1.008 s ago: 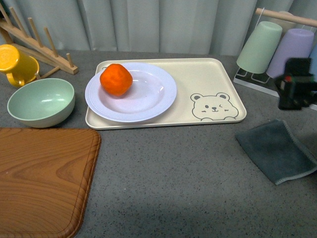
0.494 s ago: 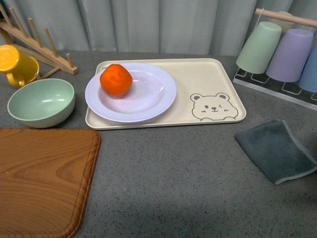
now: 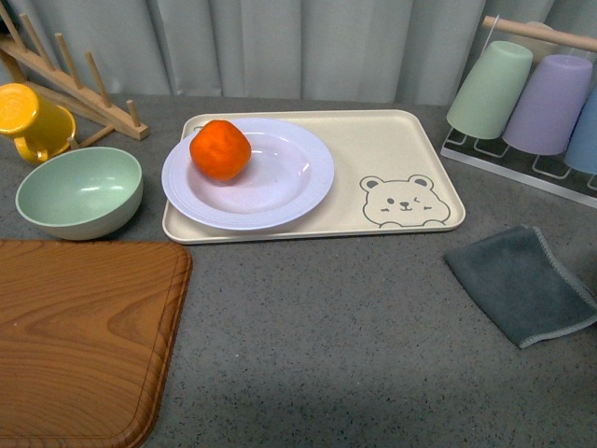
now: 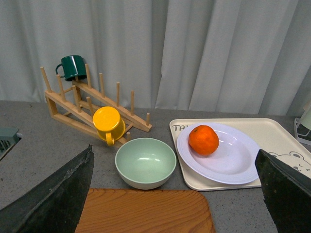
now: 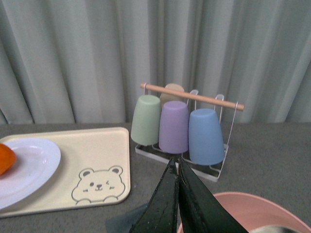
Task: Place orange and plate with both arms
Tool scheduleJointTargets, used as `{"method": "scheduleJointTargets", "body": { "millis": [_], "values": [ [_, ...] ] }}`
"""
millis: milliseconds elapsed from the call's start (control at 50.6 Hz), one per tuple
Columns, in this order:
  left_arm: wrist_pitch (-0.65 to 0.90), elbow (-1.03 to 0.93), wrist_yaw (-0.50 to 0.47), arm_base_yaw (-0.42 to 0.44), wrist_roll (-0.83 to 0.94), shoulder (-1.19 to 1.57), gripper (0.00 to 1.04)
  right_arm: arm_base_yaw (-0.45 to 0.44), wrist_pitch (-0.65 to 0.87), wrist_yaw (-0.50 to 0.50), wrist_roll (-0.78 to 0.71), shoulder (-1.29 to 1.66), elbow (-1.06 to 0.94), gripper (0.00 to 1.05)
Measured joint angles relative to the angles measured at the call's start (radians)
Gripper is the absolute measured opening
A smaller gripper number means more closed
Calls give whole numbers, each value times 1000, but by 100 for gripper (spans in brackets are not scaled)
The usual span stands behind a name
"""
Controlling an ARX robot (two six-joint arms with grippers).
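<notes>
With the orange [image 3: 220,149] resting in the plate [image 3: 280,191] on the bear tray [image 3: 392,154], the placing looks done (left gripper [image 4: 170,194] jaws apart, right gripper [image 5: 176,204] jaws together), so both arms should stay well clear.

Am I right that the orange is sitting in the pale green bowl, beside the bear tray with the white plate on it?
Not quite: the orange is sitting on the white plate, toward its left side, not in the pale green bowl, which holds nothing. The rest stands: the plate rests on the bear tray and the bowl is beside it. The front view shows this, and the left wrist view agrees.
</notes>
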Motion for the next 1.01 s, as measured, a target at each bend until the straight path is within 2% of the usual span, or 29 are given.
{"method": "scheduleJointTargets", "body": {
  "millis": [40, 217, 1008],
  "values": [
    [0, 0, -1, 0, 0, 0, 98, 0, -102, 0, 0, -87, 0, 1],
    [0, 0, 0, 0, 0, 0, 98, 0, -224, 0, 0, -222, 0, 1],
    [0, 0, 0, 0, 0, 0, 98, 0, -552, -2, 0, -563, 0, 1]
  ]
}}
